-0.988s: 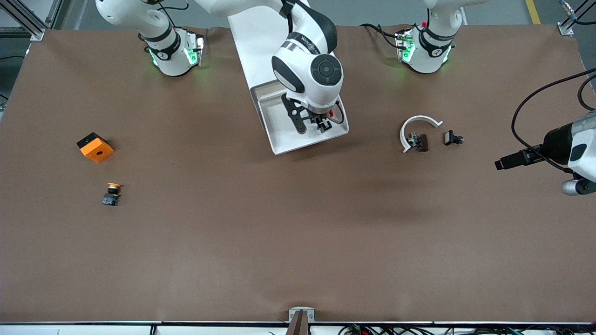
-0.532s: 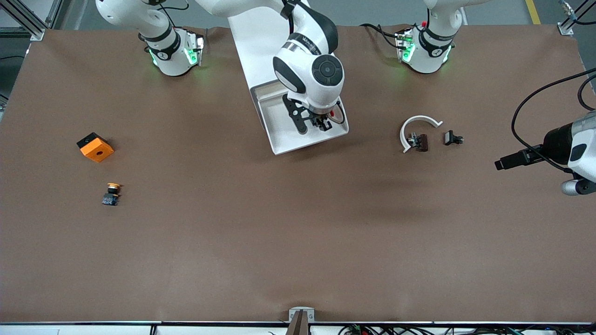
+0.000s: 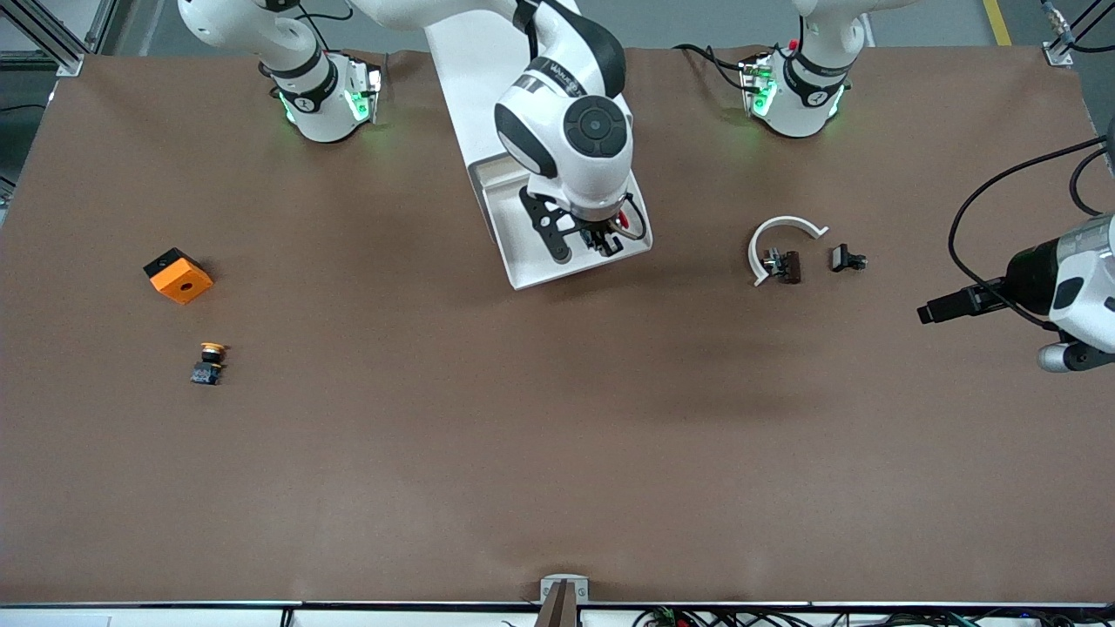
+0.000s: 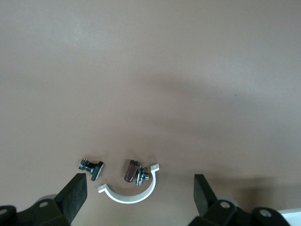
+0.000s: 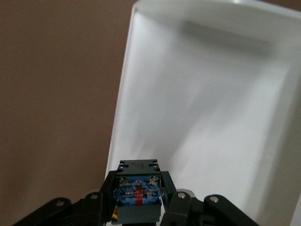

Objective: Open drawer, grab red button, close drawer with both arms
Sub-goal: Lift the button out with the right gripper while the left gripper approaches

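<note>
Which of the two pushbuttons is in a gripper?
The red-capped button, clamped in the right gripper over the open drawer; the orange-capped button lies untouched on the table.

Orange cube [image 3: 178, 275], yellow-capped button [image 3: 208, 363] far to the left of right arm's end; white clamp [image 3: 778, 241], two small fasteners [image 3: 848, 259] near left arm's end.

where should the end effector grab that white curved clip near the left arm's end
Come from above and pinch across the thin band at the middle of the white curved clip. It lies flat on the table, and that stretch is bare. Avoid the end beside the small dark metal part. The open left end effector, hanging over the clip, is the nearer one.
</note>
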You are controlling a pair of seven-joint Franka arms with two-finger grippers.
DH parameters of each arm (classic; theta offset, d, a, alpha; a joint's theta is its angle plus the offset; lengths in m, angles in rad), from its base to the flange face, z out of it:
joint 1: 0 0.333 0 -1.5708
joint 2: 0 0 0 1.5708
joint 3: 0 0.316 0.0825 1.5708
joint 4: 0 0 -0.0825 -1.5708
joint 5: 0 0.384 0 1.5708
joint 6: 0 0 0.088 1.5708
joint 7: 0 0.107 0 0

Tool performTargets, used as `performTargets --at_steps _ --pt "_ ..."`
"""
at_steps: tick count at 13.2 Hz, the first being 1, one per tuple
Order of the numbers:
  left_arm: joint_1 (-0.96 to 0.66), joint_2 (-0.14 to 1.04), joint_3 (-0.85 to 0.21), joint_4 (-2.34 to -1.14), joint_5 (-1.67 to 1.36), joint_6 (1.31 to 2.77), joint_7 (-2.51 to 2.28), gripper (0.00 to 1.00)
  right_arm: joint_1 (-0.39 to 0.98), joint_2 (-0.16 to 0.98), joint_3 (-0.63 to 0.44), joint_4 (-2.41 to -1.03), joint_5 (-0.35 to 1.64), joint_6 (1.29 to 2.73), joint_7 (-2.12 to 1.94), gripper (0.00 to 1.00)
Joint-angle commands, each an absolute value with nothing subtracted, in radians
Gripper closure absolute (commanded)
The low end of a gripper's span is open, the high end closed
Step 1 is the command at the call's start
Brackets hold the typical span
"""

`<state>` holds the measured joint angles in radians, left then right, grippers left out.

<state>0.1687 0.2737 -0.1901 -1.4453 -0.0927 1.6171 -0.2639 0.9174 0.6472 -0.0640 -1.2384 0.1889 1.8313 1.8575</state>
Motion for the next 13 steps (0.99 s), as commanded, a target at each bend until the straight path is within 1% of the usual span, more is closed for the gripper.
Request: performTargets --at_steps 1,4,6,7,9,12,13 --pt "0.132 0.299 -0.202 -1.448 -0.109 1.652 -0.273 0.00 0.844 0.583 -0.054 -1.238 0.195 1.787 1.705 1.00" --pt "0.049 0.308 -0.202 -1.509 -0.109 1.728 -0.276 0.00 0.760 0.508 -0.064 -1.249 0.186 1.741 1.530 1.00" --pt "-0.017 0.307 -0.204 -1.548 -0.109 1.769 -0.297 0.00 0.688 0.480 -0.066 -1.252 0.180 1.623 1.348 1.00" --pt "-0.053 0.305 -0.204 -1.555 -0.109 1.770 -0.340 0.00 0.651 0.451 -0.066 -1.278 0.164 1.608 1.274 1.00" --pt "-0.150 0.308 -0.204 -1.574 -0.109 1.820 -0.446 0.00 0.582 0.390 -0.067 -1.371 0.150 1.615 1.111 1.00" --pt "-0.286 0.304 -0.202 -1.670 -0.103 1.992 -0.579 0.00 0.485 0.303 -0.069 -1.513 0.100 1.647 0.898 1.00" --pt "-0.334 0.305 -0.201 -1.695 -0.094 2.046 -0.639 0.00 0.445 0.258 -0.069 -1.590 0.091 1.692 0.820 1.00"
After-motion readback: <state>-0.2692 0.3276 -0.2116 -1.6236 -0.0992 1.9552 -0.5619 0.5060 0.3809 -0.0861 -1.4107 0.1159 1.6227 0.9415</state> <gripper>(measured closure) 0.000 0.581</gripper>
